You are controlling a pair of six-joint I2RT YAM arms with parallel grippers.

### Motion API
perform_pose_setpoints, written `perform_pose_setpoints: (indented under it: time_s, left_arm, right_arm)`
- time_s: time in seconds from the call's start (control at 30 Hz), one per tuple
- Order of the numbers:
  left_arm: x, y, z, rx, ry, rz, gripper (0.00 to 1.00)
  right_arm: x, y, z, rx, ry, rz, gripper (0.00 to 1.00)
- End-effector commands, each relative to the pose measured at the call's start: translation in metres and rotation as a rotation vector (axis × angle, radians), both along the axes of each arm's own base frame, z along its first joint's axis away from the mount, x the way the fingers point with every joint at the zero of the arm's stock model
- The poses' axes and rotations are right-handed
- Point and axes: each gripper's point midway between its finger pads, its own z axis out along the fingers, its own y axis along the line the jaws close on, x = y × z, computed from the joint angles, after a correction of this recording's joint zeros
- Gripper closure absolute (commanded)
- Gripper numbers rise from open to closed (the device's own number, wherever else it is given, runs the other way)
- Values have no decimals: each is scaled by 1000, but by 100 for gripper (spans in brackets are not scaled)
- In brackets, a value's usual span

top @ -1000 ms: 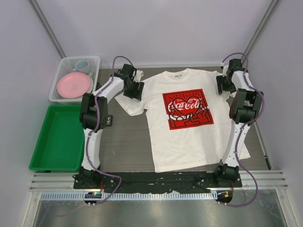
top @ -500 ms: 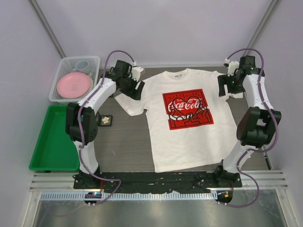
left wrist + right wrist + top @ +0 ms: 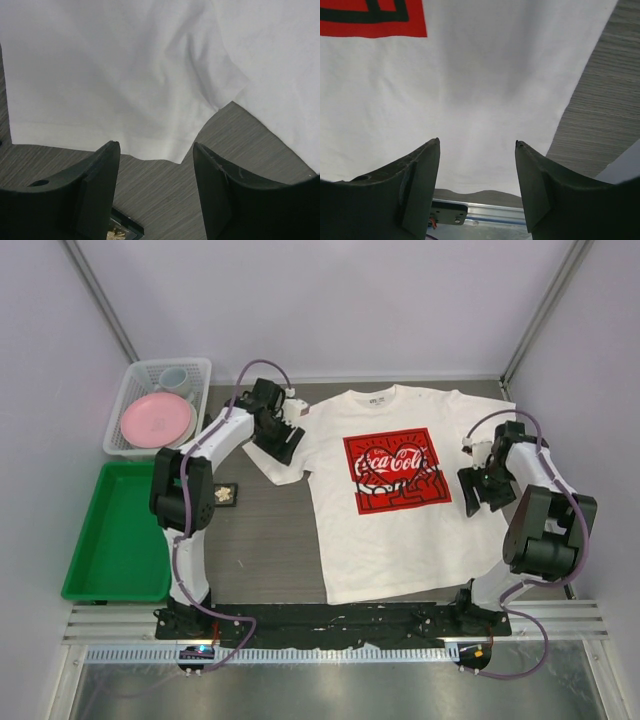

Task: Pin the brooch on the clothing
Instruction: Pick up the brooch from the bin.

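The left gripper (image 3: 284, 443) and the right gripper (image 3: 480, 498) both stand with jaws apart and nothing between them. At the far left of the top view a green tray (image 3: 120, 530) sits beside the table (image 3: 260, 540), and behind it a white basket (image 3: 205, 390) holds a pink plate (image 3: 155, 418) and a pale cup (image 3: 175, 377). Next comes the brooch (image 3: 226, 495), a small dark square with gold specks. It lies on bare table just beside the left arm's elbow, apart from the cloth and not pinned to it. In the left wrist view it peeks in at the bottom edge, partly behind one finger. The left gripper hangs over the near hem of the shirt's left-hand sleeve. Its wrist view shows that hem and the creased armpit between the fingers (image 3: 97, 190), with grey wood grain below. Whether the tips touch the fabric cannot be told. The T-shirt (image 3: 390, 540) lies flat in the middle of the table, collar to the far side and hem toward the arm bases. Its red print (image 3: 397, 472), with white script and a heart outline, faces up. On the right, the right gripper hovers above the shirt's side just beside the print and below the right-hand sleeve. Its wrist view shows plain white cloth, a corner of the red print at upper left, the table at the right and a metal rail (image 3: 485, 212) at the bottom.
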Motion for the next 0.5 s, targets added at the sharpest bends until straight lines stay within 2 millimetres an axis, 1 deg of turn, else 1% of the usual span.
perform_pose_setpoints:
  time_s: [0.0,0.03,0.17,0.2,0.23,0.3,0.33,0.37,0.47]
  left_arm:
    - [5,8,-12,64,13,7,37]
    - [3,10,-16,71,20,9,38]
    - [-3,13,-32,90,53,12,41]
    - [-4,14,-36,95,60,14,43]
    - [-9,16,-43,103,78,17,43]
    - [-12,19,-51,117,88,19,46]
    - [-14,21,-55,126,95,23,46]
    - [-18,25,-62,140,103,26,46]
    - [-17,35,-73,198,99,39,48]
  right_arm:
    - [12,-31,-10,-70,-36,-23,34]
    - [10,-34,-19,-65,-9,-23,35]
    - [-1,-46,-32,-65,30,-32,35]
    - [-7,-49,-37,-71,42,-33,35]
    - [-11,-50,-39,-70,48,-31,35]
    - [-19,-50,-44,-68,58,-21,35]
    - [-25,-57,-45,-100,75,-30,35]
    - [-28,-58,-47,-101,79,-27,35]
    - [-34,-58,-51,-105,87,-29,35]
